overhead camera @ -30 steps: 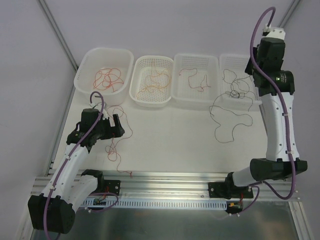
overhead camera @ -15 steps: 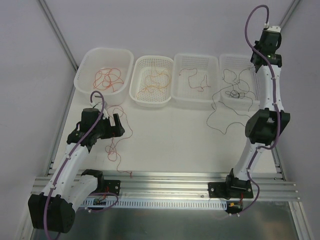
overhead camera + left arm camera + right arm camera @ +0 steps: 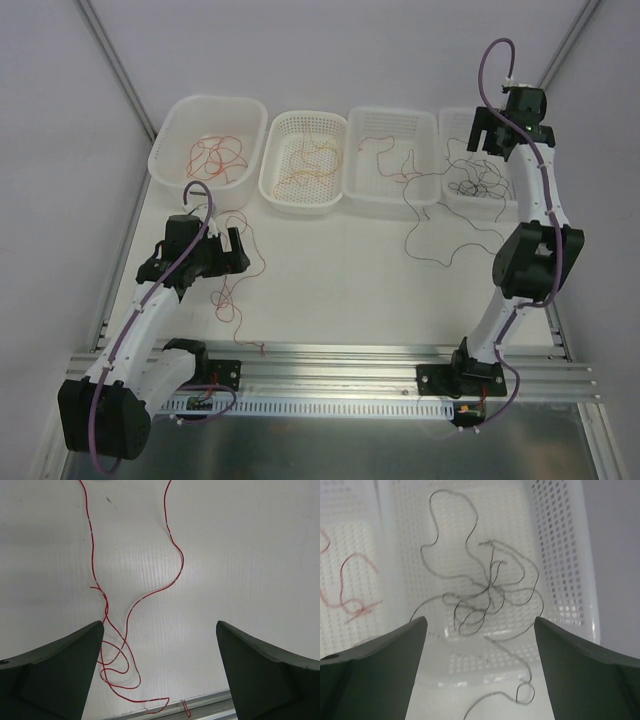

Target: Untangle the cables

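Observation:
A thin red cable [image 3: 232, 295] [image 3: 127, 625] squiggles loose on the table, running toward the front rail. My left gripper [image 3: 240, 250] [image 3: 160, 625] hovers over it, open, with the strand passing under its left finger and nothing gripped. A black cable [image 3: 475, 185] [image 3: 485, 595] lies bunched in the far right basket [image 3: 450, 120] [image 3: 560, 555], and its tail [image 3: 440, 245] trails over the near rim onto the table. My right gripper [image 3: 485, 135] [image 3: 480, 620] hangs open above that bunch, holding nothing.
Three more white baskets stand along the back: the left one [image 3: 170, 130] holds red cable, the second [image 3: 275, 190] orange strands, the third [image 3: 360, 195] a dark red-brown strand [image 3: 350, 590]. An aluminium rail [image 3: 330, 355] runs along the table's front edge.
My right arm swung back over the far right basket and its gripper went from shut to open, letting go of the black cable. The cable's tail slid left on the table. The left arm stayed put.

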Robot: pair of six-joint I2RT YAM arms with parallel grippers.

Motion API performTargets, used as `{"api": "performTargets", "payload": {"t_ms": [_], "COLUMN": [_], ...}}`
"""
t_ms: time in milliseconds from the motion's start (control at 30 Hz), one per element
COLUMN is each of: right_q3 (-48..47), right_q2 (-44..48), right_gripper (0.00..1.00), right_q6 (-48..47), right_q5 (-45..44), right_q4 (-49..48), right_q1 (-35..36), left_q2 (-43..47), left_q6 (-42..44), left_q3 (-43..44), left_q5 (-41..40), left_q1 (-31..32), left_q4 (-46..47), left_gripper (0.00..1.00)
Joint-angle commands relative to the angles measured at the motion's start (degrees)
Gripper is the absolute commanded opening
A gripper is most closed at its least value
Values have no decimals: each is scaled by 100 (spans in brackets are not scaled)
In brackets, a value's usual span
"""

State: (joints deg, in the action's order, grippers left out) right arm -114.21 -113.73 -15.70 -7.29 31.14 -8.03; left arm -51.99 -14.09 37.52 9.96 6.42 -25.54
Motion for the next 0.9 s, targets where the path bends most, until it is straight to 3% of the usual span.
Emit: {"api": "performTargets", "payload": {"t_ms": [0, 133, 300, 567, 867], "right_q3": [837, 2714, 4221, 5102, 5445], "right_q2": [1281, 2213, 3137, 2761, 2190], "right_gripper": [93, 93, 93, 93, 91], "right_q6": [-55, -29, -90, -679, -1198], "right_q5": [518, 929, 1597, 2118, 1449], "right_q4": [366, 507, 490, 394, -143], "right_q1": [389, 794, 1111, 1462, 1647], "left_q2": [171, 171, 268, 373, 435], "left_q6": [55, 37, 11, -15, -24], "left_q3": [-34, -8, -8, -16, -52], "left_q5": [41, 173, 191, 68, 33], "left_q1": [18, 18, 18, 18, 18], "left_q4": [128, 128, 128, 137, 128], "left_gripper": [97, 96, 96, 97, 97]}}
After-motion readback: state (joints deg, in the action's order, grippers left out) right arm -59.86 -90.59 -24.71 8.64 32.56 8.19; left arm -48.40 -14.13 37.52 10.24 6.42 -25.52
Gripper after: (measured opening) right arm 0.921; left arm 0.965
